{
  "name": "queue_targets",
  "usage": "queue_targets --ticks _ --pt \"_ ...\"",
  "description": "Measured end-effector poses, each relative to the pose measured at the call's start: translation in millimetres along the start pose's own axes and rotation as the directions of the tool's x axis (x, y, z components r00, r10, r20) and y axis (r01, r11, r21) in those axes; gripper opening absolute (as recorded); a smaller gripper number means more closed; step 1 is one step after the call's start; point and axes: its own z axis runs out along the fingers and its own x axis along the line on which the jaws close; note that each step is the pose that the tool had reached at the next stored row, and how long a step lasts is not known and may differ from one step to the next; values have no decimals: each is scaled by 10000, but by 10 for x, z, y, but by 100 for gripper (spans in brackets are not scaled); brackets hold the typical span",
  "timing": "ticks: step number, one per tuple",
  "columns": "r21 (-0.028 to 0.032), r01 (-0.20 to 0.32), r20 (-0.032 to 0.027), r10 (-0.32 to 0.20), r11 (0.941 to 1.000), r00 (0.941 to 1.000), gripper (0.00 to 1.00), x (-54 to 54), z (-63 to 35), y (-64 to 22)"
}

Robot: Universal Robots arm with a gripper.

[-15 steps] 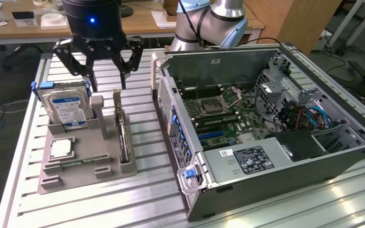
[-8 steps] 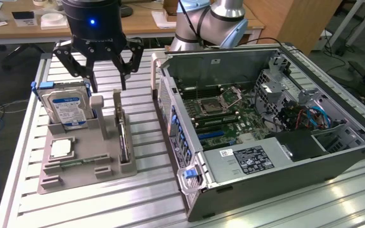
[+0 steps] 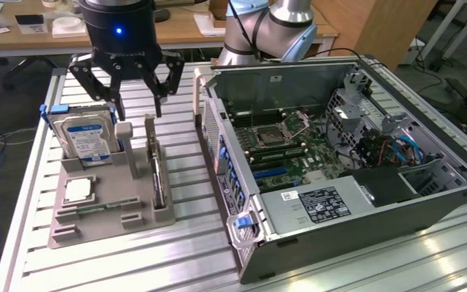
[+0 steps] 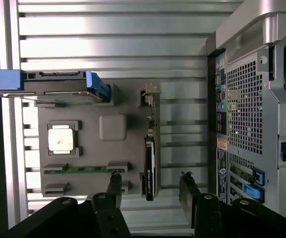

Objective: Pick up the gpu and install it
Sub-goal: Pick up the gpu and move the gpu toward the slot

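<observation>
While the hand hangs spread above the gpu, desks stand beyond the slatted table.

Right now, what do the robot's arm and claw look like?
The arm is shiny silver with rounded grey-blue joints and a black cable running along it. The gripper is black: a round drum with a small blue light, and jointed fingers with round bolts.
</observation>
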Motion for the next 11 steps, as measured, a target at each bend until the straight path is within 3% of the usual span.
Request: queue_targets --ticks 11 --pt "1 -1 -14 1 10000 10000 59 -3 36 -52"
